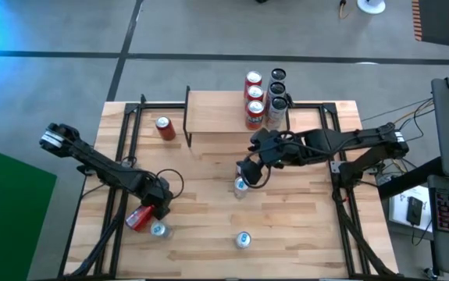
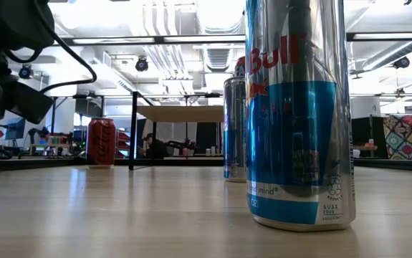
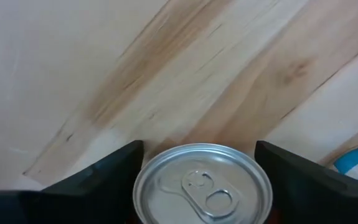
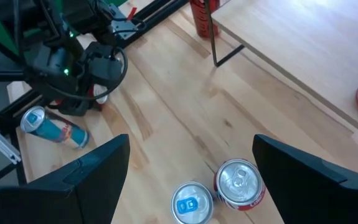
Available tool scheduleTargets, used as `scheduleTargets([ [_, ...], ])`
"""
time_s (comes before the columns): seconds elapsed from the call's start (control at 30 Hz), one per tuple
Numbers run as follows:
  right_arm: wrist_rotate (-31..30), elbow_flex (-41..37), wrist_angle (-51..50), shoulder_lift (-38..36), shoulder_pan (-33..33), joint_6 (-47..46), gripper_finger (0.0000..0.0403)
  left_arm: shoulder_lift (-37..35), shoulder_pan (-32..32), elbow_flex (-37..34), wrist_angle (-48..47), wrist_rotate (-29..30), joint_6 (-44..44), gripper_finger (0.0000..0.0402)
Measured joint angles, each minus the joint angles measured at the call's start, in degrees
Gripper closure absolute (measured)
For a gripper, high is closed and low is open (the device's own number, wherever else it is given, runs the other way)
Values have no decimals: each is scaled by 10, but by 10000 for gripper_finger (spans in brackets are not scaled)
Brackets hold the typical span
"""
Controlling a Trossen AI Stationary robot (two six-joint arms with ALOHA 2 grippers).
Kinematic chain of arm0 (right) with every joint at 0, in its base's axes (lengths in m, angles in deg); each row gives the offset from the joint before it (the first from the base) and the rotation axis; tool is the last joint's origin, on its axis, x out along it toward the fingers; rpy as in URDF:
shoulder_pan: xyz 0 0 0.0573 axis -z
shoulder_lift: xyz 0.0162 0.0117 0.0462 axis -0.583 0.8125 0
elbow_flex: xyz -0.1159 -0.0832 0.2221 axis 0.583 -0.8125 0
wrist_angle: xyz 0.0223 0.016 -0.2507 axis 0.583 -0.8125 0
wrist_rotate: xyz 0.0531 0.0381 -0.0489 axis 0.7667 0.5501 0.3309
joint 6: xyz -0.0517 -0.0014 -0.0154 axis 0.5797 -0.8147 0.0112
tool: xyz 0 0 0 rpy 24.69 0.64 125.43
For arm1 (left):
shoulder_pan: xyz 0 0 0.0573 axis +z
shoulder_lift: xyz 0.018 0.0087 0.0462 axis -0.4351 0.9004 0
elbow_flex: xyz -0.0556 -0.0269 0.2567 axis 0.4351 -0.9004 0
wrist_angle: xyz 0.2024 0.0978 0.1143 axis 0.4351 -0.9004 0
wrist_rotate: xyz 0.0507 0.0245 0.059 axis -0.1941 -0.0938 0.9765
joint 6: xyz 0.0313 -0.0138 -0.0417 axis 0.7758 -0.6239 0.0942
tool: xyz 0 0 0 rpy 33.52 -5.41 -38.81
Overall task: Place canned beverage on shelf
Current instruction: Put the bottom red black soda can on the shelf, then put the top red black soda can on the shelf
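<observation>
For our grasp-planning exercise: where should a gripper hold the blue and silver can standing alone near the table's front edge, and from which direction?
Grip the blue and silver can on its round side wall, around mid-height, coming down from above with one finger on each side. It stands upright, tall and slim, with bare table all round, so probably any side suits. Its flat lid offers no hold.

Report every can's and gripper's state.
left gripper: part open around tilted red soda can
right gripper: open above two upright cans
blue-and-silver can beside the left gripper: upright
blue-and-silver can near the table's front: upright
red can beside the light-wood shelf: upright
six cans on the shelf: upright
</observation>
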Motion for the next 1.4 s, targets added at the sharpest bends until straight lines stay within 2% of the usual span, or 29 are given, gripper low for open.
scheduleTargets([
  [0.13,0,0,1,0,11,-3,76,-8,1,7,-9,16,16,128],
  [0.27,7,0,5,0,26,-1,76,-21,10,11,-14,65,43,128],
  [0.43,29,0,15,0,51,13,76,-41,30,12,-15,60,56,130],
  [0.57,30,0,18,0,68,22,76,-72,48,25,-21,84,72,130],
  [0.67,30,0,22,0,80,29,76,-101,60,60,-18,142,102,130],
  [0.8,29,0,44,1,85,37,76,-134,62,112,-3,273,156,132],
  [0.93,21,0,77,1,84,44,76,-168,61,122,69,379,223,141],
  [1.03,19,0,84,1,84,40,76,-188,61,92,137,390,263,156],
  [1.1,19,0,86,1,82,31,76,-194,61,68,151,388,256,167],
  [1.27,48,0,85,1,78,10,76,-204,61,39,151,381,187,180],
  [1.4,60,0,71,1,76,2,76,-198,64,45,118,403,158,169],
])
